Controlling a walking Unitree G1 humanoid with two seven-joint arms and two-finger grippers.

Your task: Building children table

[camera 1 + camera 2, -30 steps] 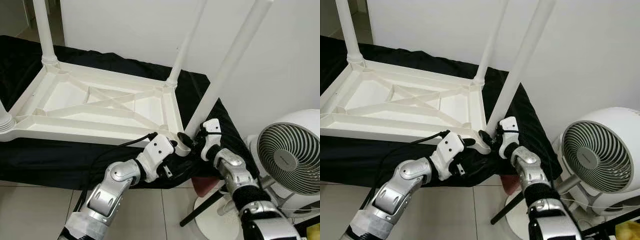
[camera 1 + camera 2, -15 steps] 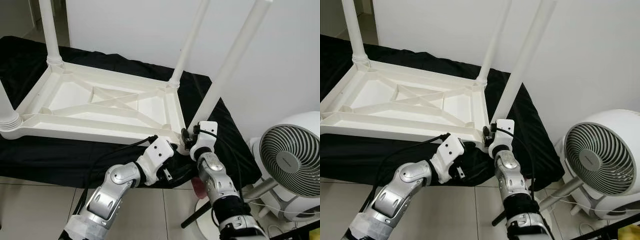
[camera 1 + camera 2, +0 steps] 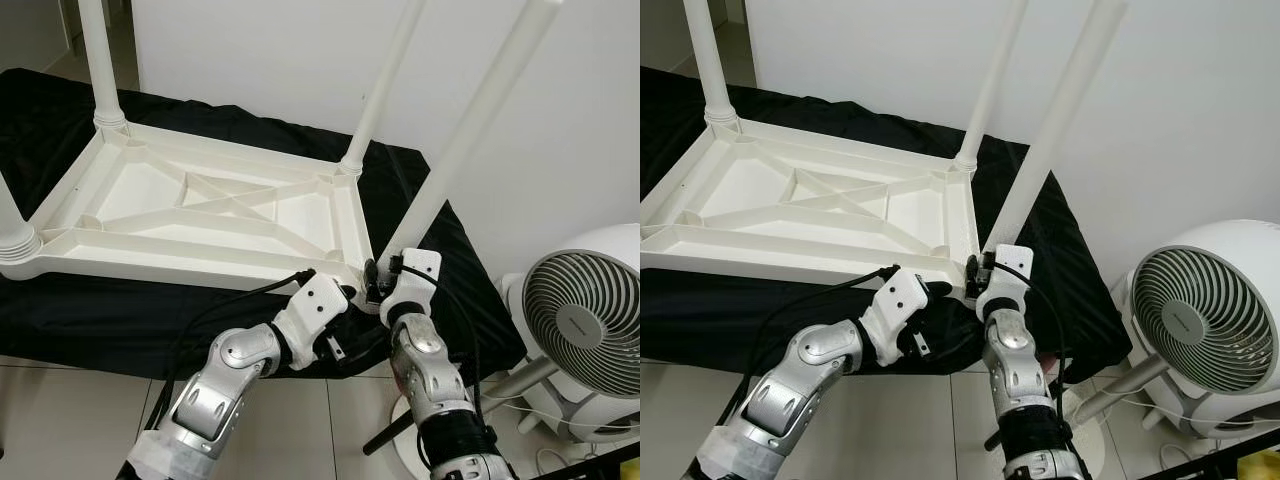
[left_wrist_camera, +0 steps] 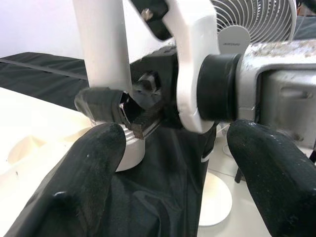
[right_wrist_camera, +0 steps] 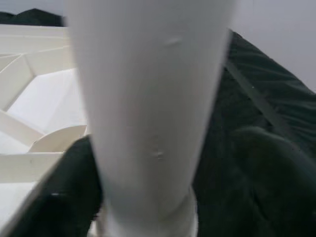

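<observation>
The white children's table lies upside down on a black cloth. Its far left leg and far right leg stand upright. My right gripper is open around the base of the near right leg, where it meets the table's corner socket. In the right wrist view that leg stands between the black fingers. My left gripper is open just below that same corner, fingertips wide apart, facing the leg's base and my right gripper.
A white fan stands on the floor at the right, with its round base beside my right arm. A white wall runs behind the table. The black cloth hangs over the front edge, above a tiled floor.
My right forearm has swung left, under the table corner, its open fingers around the leg's base. The top of that leg leans a little more to the right. The left arm has barely moved.
</observation>
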